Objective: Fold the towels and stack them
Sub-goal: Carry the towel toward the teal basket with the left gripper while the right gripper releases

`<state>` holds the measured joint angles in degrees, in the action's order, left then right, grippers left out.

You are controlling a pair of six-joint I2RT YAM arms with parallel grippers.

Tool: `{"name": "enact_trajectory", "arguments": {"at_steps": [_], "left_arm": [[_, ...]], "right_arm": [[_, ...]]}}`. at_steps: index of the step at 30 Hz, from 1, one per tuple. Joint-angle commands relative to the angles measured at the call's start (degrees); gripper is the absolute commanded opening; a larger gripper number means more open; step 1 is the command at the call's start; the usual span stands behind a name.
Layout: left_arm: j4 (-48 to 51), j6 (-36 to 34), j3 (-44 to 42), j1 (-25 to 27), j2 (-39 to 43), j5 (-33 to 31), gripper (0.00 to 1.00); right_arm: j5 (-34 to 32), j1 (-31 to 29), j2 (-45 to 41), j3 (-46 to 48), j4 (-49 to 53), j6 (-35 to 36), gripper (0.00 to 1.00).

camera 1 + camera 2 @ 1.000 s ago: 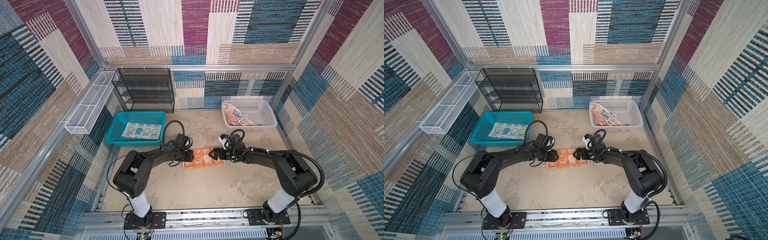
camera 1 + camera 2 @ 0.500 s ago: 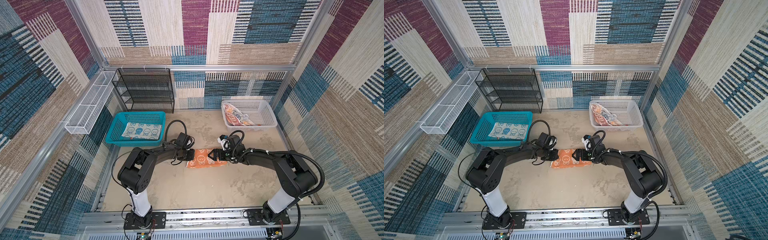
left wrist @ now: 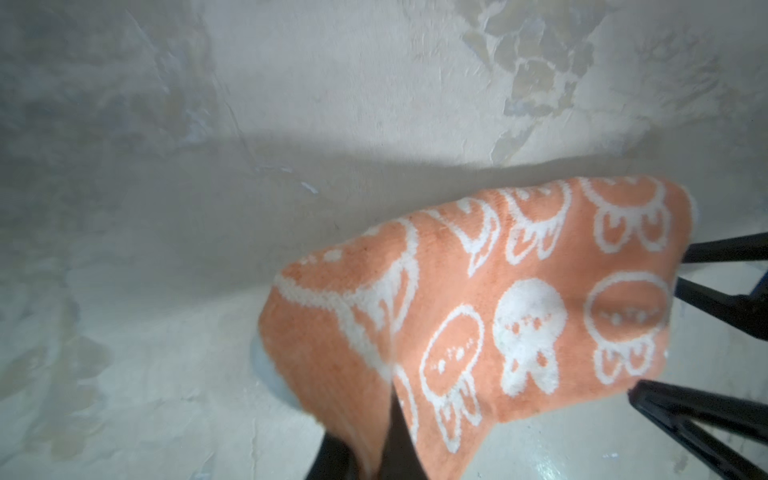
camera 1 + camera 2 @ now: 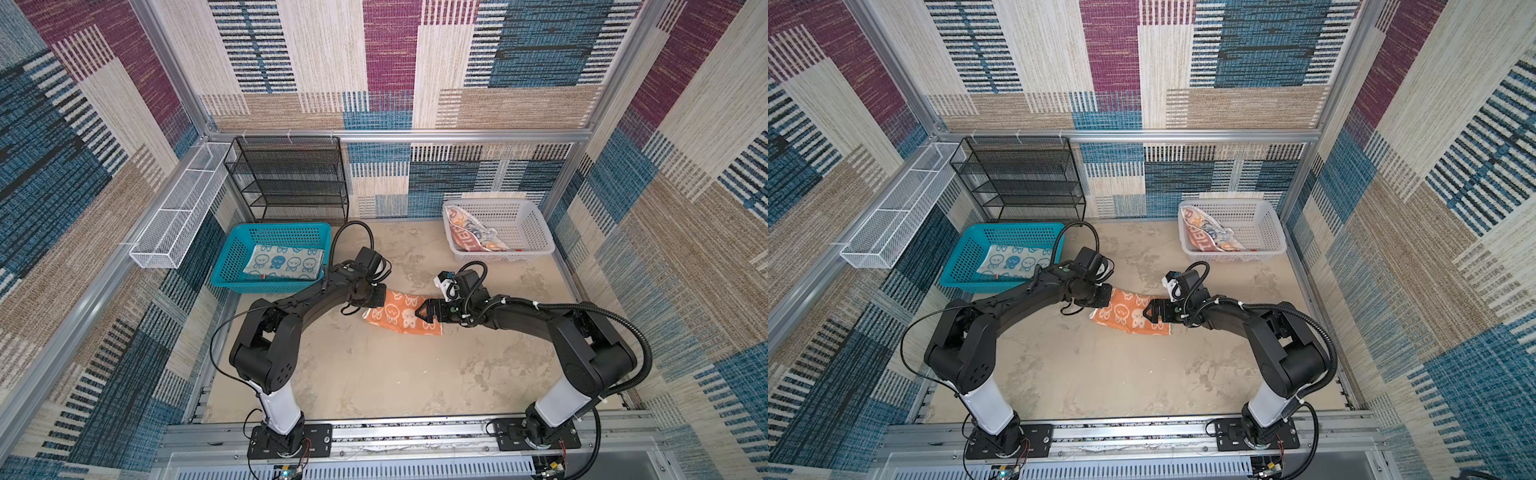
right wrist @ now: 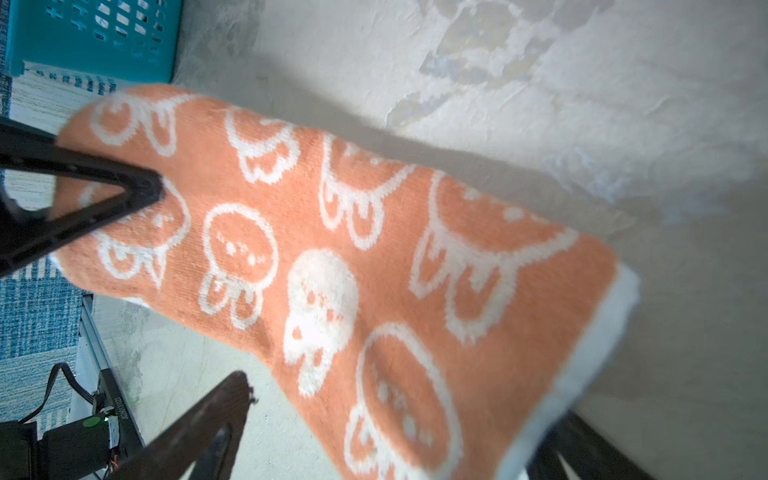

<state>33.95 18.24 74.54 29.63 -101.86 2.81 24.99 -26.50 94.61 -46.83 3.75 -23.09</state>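
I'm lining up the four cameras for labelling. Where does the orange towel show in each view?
In a top view: orange towel just below centre.
In a top view: towel just below centre, slightly left.
Left wrist: towel close up, covering a third of the frame.
Right wrist: towel close up, diagonally across most of the frame.
Shared landmark: its solid white rabbit.

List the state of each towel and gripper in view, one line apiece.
orange towel: folded, one end lifted off the table
blue-rabbit towel: folded flat in the blue basket
lettered towel: crumpled in the white basket
left gripper: shut on the orange towel's lifted end
right gripper: open at the orange towel's other end
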Motion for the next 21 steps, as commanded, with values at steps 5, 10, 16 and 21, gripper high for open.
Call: {"name": "enact_trajectory", "arguments": {"at_steps": [5,10,16,21], "left_arm": [[19.51,-9.65,16.15,-0.49,-4.80,-13.84,0.00],[25.76,-15.63,26.09,-3.88,-5.12,-17.22,0.00],[27.90,-25.96,35.18,-10.09,-6.29,-25.57,0.00],[28.04,-27.31,41.48,-16.77,-8.98,-25.97,0.00]], "right_arm": [[-0.73,-0.17,1.35,-7.17,3.42,1.81,0.99],[-1.23,-1.01,3.45,-13.21,4.85,2.91,0.99],[-0.70,-2.90,6.92,-20.05,5.69,3.12,0.99],[-0.91,-4.95,10.77,-26.10,8.06,3.76,0.99]]}}
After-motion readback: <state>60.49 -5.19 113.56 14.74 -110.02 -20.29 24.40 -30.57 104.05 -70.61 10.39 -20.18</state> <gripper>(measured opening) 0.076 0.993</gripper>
